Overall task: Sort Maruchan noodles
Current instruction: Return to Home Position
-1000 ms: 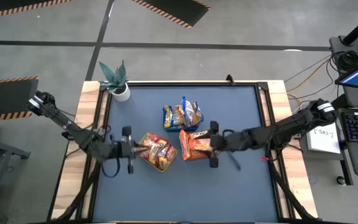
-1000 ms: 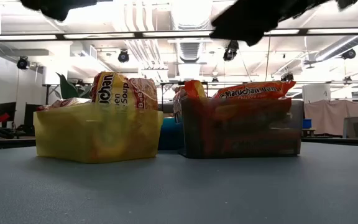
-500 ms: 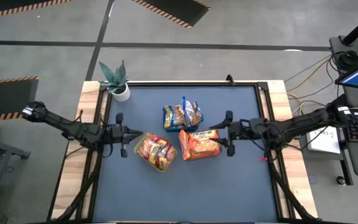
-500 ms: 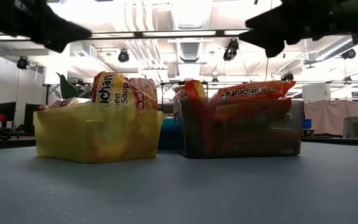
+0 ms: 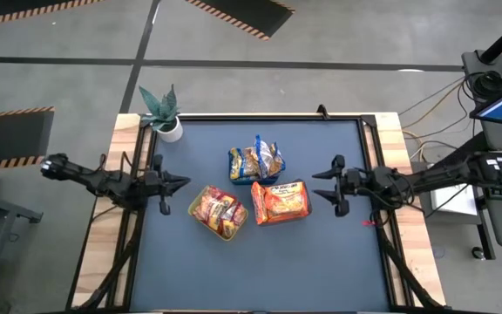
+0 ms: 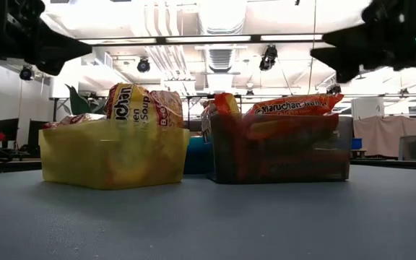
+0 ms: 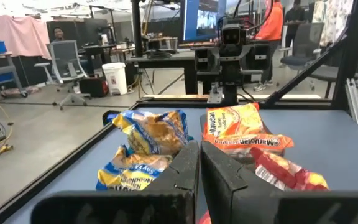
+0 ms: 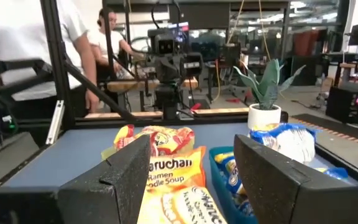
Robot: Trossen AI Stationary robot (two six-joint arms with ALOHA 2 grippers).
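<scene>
Maruchan noodle packets stand in three trays mid-table. Red-and-yellow ones fill the yellow tray (image 5: 219, 213) (image 6: 114, 153), orange ones the dark tray (image 5: 280, 202) (image 6: 280, 148), and blue-and-yellow ones the blue tray (image 5: 256, 162) (image 7: 143, 146). My left gripper (image 5: 181, 182) (image 7: 199, 158) hangs shut above the table, left of the yellow tray, and holds nothing. My right gripper (image 5: 319, 187) (image 8: 191, 158) hangs open to the right of the dark tray, also holding nothing. Both point at the trays.
A potted plant (image 5: 166, 113) (image 8: 265, 99) stands at the table's far left corner. Bare blue-grey mat (image 5: 260, 270) lies on the near side of the trays. A person in a white shirt (image 8: 55, 43) stands beyond the table's left side.
Both grippers have drawn back from the trays. The left one moved toward the table's left edge and the right one toward its right edge. The packets and trays have stayed put.
</scene>
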